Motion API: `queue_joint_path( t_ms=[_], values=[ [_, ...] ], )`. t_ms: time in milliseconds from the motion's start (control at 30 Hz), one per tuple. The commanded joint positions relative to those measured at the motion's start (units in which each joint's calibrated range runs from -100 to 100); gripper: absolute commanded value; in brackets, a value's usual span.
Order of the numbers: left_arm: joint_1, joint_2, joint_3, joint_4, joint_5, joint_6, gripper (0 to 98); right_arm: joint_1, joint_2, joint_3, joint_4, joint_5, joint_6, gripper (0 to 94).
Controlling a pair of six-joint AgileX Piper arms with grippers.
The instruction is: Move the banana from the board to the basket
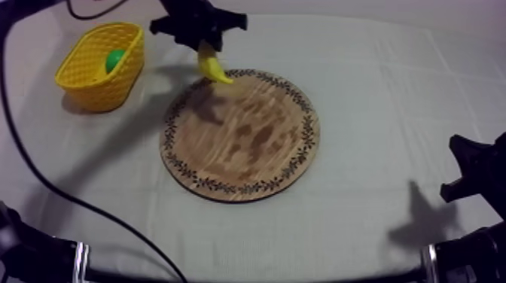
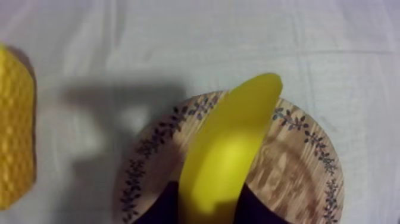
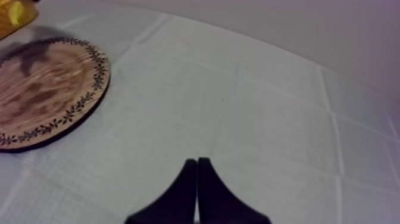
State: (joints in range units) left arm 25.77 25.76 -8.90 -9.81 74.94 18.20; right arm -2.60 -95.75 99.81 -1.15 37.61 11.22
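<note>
My left gripper (image 1: 203,47) is shut on the yellow banana (image 1: 212,66), which hangs above the far left rim of the round wooden board (image 1: 241,135). In the left wrist view the banana (image 2: 229,149) sticks out between the black fingers (image 2: 161,205), over the board's patterned rim (image 2: 149,149). The yellow basket (image 1: 102,64) stands at the far left of the table, with its side (image 2: 15,131) showing left of the board. My right gripper (image 1: 470,169) rests low at the right, its fingers (image 3: 190,190) together as a narrow wedge over bare cloth.
A green round thing (image 1: 114,60) lies inside the basket. The board (image 3: 41,89) lies off to the right gripper's left. Grey-white cloth (image 1: 391,98) covers the table around the board.
</note>
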Motion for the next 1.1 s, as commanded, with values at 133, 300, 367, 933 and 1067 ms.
queue_joint_path(
  t_ms=[133, 300, 367, 933, 1067],
  values=[
    [-2.5, -18.1, 7.9, -0.07, 3.1, -3.1, 20.1, 0.0, 0.0, 0.0, 0.0, 0.1, 0.0, 0.3],
    [-5.6, -29.4, 15.4, -0.58, 5.0, -5.7, 20.4, 0.0, 0.0, 0.0, 0.0, 0.1, 0.0, 0.3],
    [-6.6, -33.7, 18.3, -1.18, 6.0, -6.6, 20.4, 0.0, 0.0, 0.0, 0.0, 0.1, 0.0, 0.3],
    [-12.5, -47.0, 21.1, -5.77, 12.2, -10.8, 16.8, 0.0, 0.0, 0.0, 0.0, 0.1, 0.0, 0.3],
    [-14.8, -43.9, 16.9, -5.83, 12.2, -11.5, 16.8, 0.0, 0.0, 0.0, 0.0, 0.1, 0.0, 0.3]
  ],
)
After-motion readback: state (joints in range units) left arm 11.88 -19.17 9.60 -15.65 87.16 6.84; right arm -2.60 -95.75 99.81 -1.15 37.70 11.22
